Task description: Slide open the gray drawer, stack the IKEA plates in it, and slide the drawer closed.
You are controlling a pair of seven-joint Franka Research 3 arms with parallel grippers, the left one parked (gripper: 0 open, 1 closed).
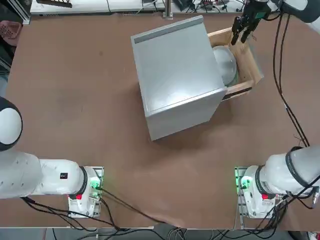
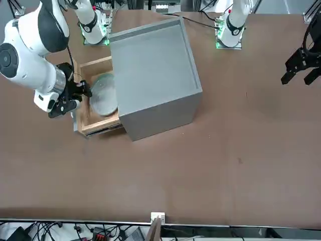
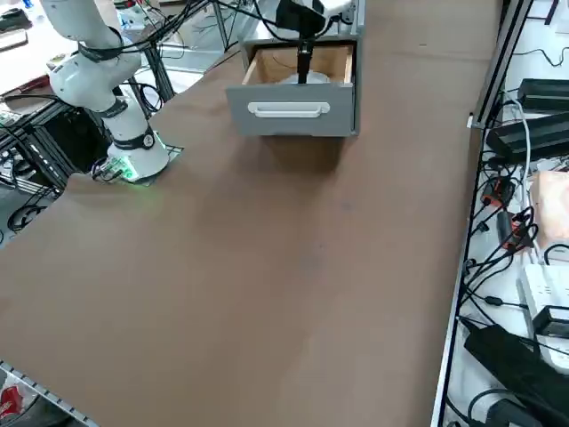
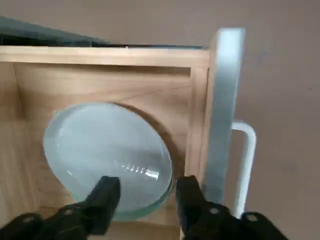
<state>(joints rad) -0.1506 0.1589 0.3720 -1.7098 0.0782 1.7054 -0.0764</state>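
The brown matte counter (image 1: 75, 90) carries a plain gray box cabinet (image 1: 175, 75), smooth and metal-looking, set askew. The gray drawer (image 1: 245, 65) stands pulled out of the cabinet toward the robot's right, its long axis running that way; it has light plywood walls, a gray front panel and a pale bar handle (image 3: 287, 109). Inside lie the IKEA plates (image 4: 107, 152), round, shallow and glossy, stacked. The right pincer (image 4: 145, 197) hovers open above the drawer's front end, holding nothing.
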